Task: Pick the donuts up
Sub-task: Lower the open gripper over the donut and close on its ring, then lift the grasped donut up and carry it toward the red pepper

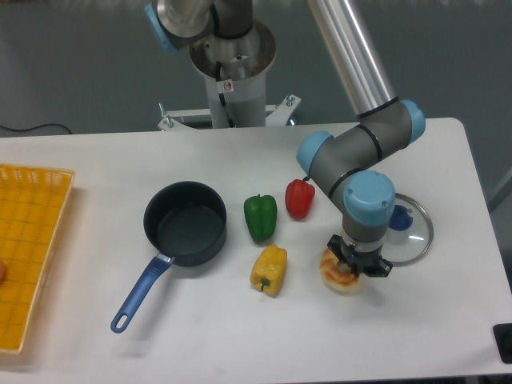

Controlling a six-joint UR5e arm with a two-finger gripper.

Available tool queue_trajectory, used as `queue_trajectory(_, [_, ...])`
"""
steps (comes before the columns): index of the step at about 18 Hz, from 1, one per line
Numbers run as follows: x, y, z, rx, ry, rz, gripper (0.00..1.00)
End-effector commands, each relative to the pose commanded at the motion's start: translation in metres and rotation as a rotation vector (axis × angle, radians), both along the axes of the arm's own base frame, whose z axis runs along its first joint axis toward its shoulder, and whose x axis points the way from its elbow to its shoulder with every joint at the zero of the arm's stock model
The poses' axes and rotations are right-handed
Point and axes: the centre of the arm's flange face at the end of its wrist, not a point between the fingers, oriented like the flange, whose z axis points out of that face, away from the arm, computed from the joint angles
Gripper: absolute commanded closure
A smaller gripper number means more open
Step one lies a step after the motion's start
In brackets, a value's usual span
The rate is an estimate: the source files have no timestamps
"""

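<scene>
Donut (334, 276): lay on table (416, 336), right of yellow pepper (269, 270), beside glass lid (406, 234). Gripper (357, 264): sat directly over donut, hiding its middle; fingers apart or clamped, could not tell. Green pepper (261, 217), red pepper (299, 198), pot (185, 223): farther left.

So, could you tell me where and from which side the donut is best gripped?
Probably from straight above, across its ring. The donut lies flat on the table, so its sides are too low to reach sideways. The gripper is already right over it; the yellow pepper stands apart to the side.
</scene>
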Motion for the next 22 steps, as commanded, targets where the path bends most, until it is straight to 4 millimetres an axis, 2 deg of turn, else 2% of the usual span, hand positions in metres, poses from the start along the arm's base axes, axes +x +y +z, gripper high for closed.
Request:
queue_trajectory(9, [0.021,-0.009,0.048,-0.013,-0.032,-0.007,0.95])
queue_trajectory(13, [0.047,0.003,0.071,-0.03,-0.059,-0.043,0.95])
queue_trajectory(16, [0.058,0.012,0.076,-0.031,-0.051,-0.064,0.95])
queue_trajectory(22, [0.07,0.011,0.097,-0.031,-0.052,-0.075,0.94])
